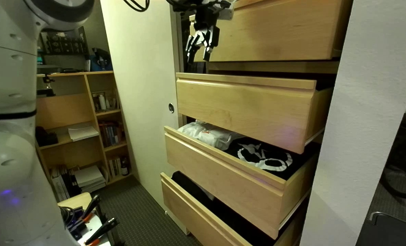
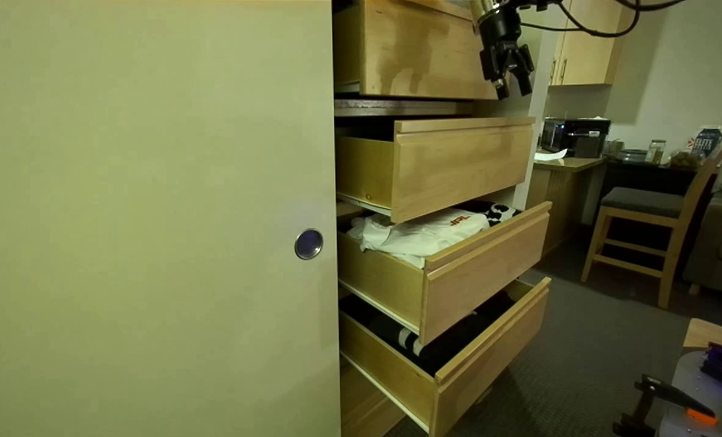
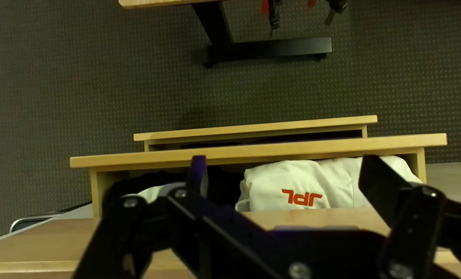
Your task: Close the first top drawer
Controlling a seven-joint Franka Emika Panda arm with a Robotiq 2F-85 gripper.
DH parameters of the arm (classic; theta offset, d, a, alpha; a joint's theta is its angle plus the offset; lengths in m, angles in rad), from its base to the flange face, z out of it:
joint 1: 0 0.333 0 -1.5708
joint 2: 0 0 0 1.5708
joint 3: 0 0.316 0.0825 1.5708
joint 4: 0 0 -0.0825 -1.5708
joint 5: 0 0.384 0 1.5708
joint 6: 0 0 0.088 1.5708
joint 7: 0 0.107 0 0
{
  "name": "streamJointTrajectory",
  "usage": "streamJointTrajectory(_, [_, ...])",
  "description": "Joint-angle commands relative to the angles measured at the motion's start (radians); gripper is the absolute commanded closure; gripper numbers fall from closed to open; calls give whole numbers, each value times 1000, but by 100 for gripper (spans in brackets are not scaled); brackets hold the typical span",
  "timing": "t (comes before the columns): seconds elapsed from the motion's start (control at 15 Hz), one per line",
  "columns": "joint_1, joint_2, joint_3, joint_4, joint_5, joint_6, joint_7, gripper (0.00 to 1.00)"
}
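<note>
The first top drawer point(image 1: 274, 34) is pale wood with a flat front and stands pulled out of the cabinet. It also shows in an exterior view point(image 2: 424, 51), with its side visible behind the front. Its upper part is cut off by the frame edge. My gripper point(image 1: 198, 56) is black, points down and hangs in front of this drawer's face; it also shows in an exterior view point(image 2: 514, 91). I cannot tell whether it touches the drawer. In the wrist view the fingers point(image 3: 285, 166) are wide apart with nothing between them. I cannot make out the top drawer there.
Below, the second drawer point(image 1: 243, 109), the third drawer point(image 1: 223, 177) with white and black clothes, and the fourth drawer point(image 1: 199, 215) with dark contents are also pulled out. A sliding door point(image 2: 154, 212) and a white wall point(image 1: 370, 102) flank the cabinet.
</note>
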Motion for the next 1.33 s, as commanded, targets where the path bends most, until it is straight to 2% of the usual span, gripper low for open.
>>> streamJointTrajectory(0.0, [-2, -71, 4, -19, 14, 35, -17, 0])
streamJointTrajectory(0.6, [16, -115, 31, -49, 15, 324, -39, 0])
streamJointTrajectory(0.8, [20, -106, 35, -51, 22, 366, -41, 0])
streamJointTrajectory(1.27, [5, -17, 28, 20, 36, 363, -31, 0])
